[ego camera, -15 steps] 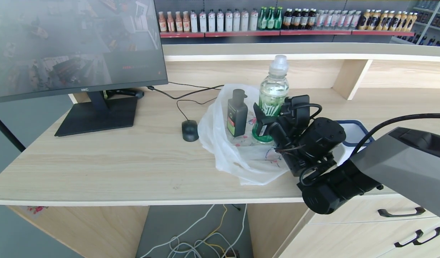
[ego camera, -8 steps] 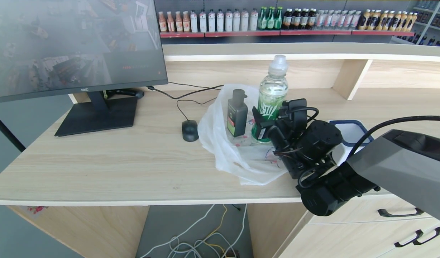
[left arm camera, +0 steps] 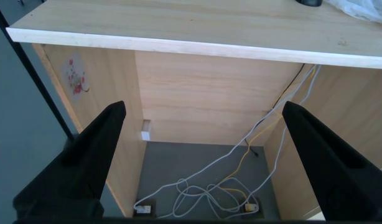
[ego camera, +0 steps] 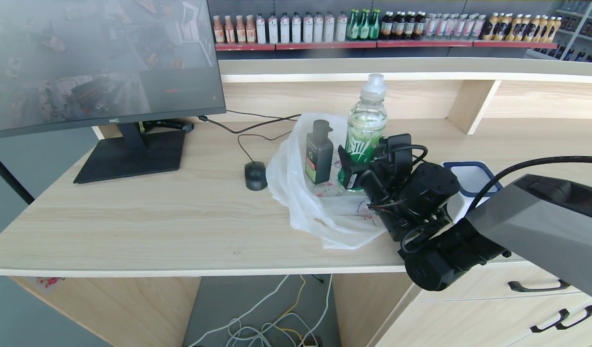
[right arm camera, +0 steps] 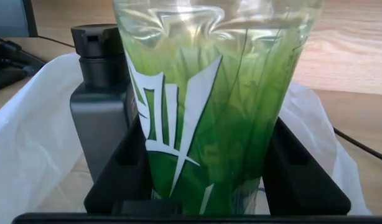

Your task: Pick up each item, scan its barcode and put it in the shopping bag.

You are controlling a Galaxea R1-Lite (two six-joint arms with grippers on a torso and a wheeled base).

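Bottle of green drink has shifted slightly toward the dark bottle within the last second and now stands at the shopping bag on the desk. The right hand still pinches its lower body, so placement looks nearly complete and release is probably next

You'll see bold, stylised white lettering on the green label of the bottle clamped in the right gripper. Just left of the gripper, the dark bottle carries a red-and-green label, its print too small to read. Far to the left, the monitor bears a small white logo and faint, unreadable red screen text.
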